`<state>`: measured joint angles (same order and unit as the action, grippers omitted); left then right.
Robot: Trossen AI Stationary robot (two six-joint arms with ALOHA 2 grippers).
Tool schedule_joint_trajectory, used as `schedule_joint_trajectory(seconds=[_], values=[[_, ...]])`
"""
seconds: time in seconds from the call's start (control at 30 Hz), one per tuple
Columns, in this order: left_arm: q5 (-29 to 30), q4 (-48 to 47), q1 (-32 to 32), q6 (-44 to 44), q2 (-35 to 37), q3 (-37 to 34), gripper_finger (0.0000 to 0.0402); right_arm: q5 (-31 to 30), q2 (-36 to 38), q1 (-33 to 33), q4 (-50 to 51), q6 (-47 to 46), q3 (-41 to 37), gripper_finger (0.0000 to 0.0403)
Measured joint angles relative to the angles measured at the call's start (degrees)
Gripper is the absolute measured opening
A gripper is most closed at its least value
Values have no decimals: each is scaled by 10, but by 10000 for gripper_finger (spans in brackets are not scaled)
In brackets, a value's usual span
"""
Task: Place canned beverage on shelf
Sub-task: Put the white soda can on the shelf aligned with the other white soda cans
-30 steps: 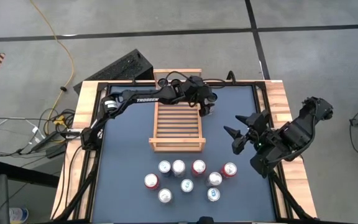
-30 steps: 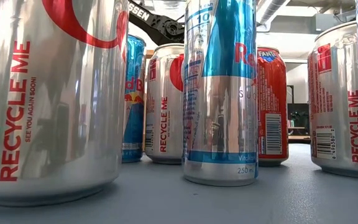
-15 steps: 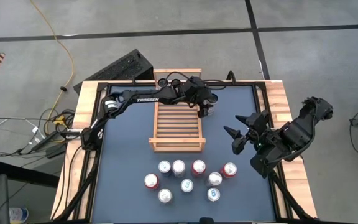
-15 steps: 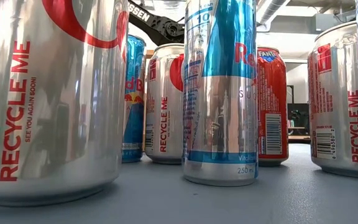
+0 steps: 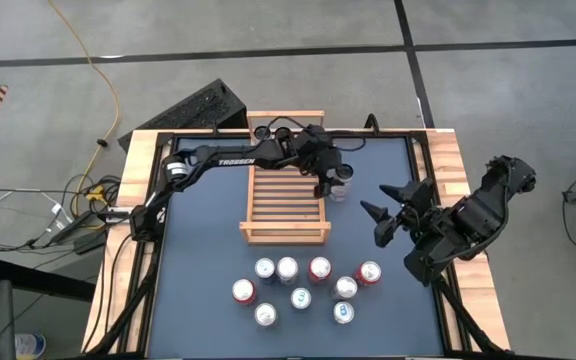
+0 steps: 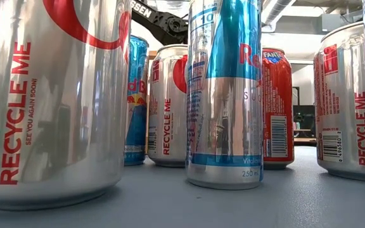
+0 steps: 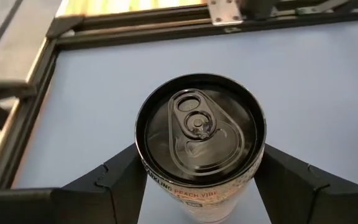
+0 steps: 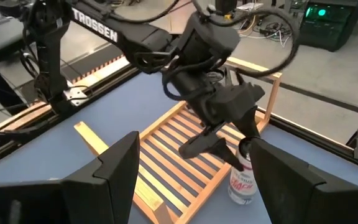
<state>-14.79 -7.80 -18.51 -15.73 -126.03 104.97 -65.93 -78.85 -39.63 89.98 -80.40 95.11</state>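
Field notes, remote station. Nearest the low camera I saw a cluster of nine upright cans (image 5: 301,284) standing on the blue desk (image 5: 198,250), silver, blue-and-silver and red ones; in the low view a silver can marked "RECYCLE ME" (image 6: 52,101) filled the front, with a tall blue-and-silver can (image 6: 225,95) beside it.

Past the cluster, the right pincer (image 5: 386,213) hung over the desk's right side, its fingers spread apart and holding nothing, well apart from every can.

Farther back lay the shelf (image 5: 284,193), a light-wood slatted rack with a raised rail at each short end; I saw dark-topped cans at its far end.

Just beside the shelf's right edge, toward the far end, the left pincer (image 5: 333,184) was closed around a canned beverage (image 7: 199,134) with a black top, one dark finger (image 7: 114,186) pressed to either side of it. From the right wrist camera the can (image 8: 242,180) looked pale with red lettering, upright, its base at the desk just off the shelf's side; I could not tell whether it touched the surface.
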Motion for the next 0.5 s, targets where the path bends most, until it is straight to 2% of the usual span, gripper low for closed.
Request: schedule_joint_trajectory(seconds=[0.3, 0.5], values=[[-35, -13, 2, -32, 55, 0, 238, -1, 0, -2, 0, -2, 0, 276], [-150, -145, -19, -78, 136, -11, 238, -18, 0, -20, 0, -2, 0, 276]])
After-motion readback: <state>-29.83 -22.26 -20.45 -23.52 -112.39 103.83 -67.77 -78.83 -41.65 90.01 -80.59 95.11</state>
